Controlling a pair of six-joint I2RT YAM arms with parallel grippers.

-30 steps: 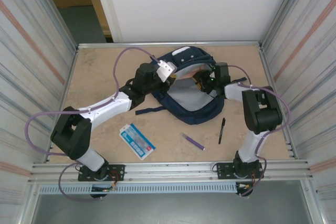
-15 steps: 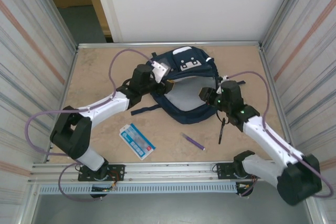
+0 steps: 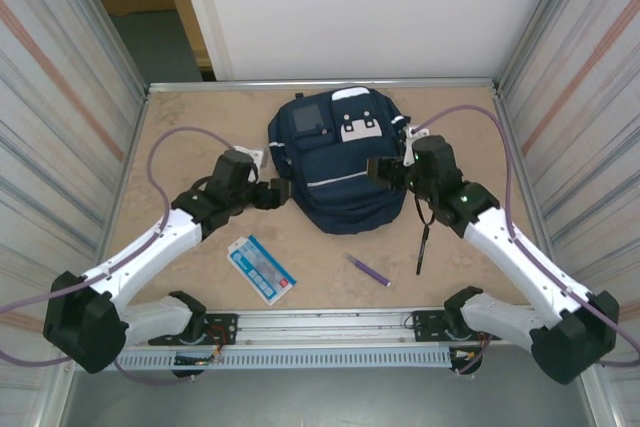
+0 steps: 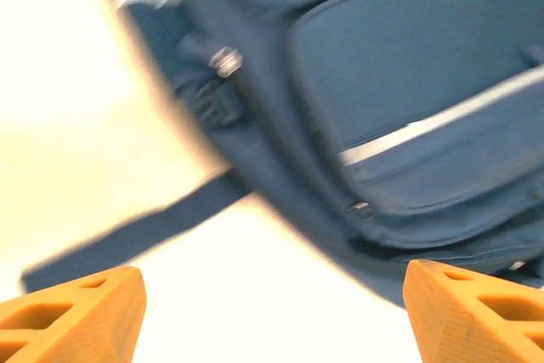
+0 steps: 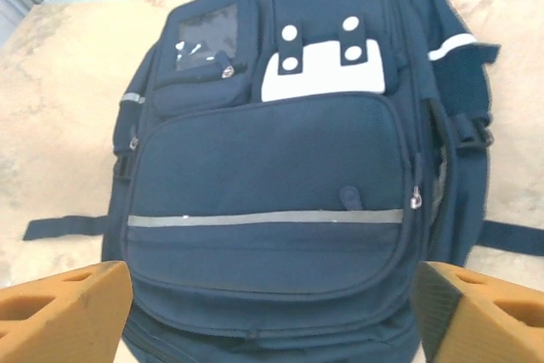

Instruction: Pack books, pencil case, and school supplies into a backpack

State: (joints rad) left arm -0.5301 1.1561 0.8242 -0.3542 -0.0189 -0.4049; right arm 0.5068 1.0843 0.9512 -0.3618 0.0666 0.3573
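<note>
The backpack (image 3: 335, 162) is flanked by the left gripper (image 3: 272, 194) and the right gripper (image 3: 383, 171); both pairs of fingers are held apart.

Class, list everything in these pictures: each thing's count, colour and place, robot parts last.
backpack: one, navy with white patches and a pale stripe, lying mid-table.
booklet: one, light blue and white, near the front edge, left of centre.
purple pen: one, purple, in front of the backpack.
black pen: one, black, right of the purple pen.
table: one, beige, under everything.
arms: two, white and black; left arm and right arm flank the backpack, jaws of both open.
</note>
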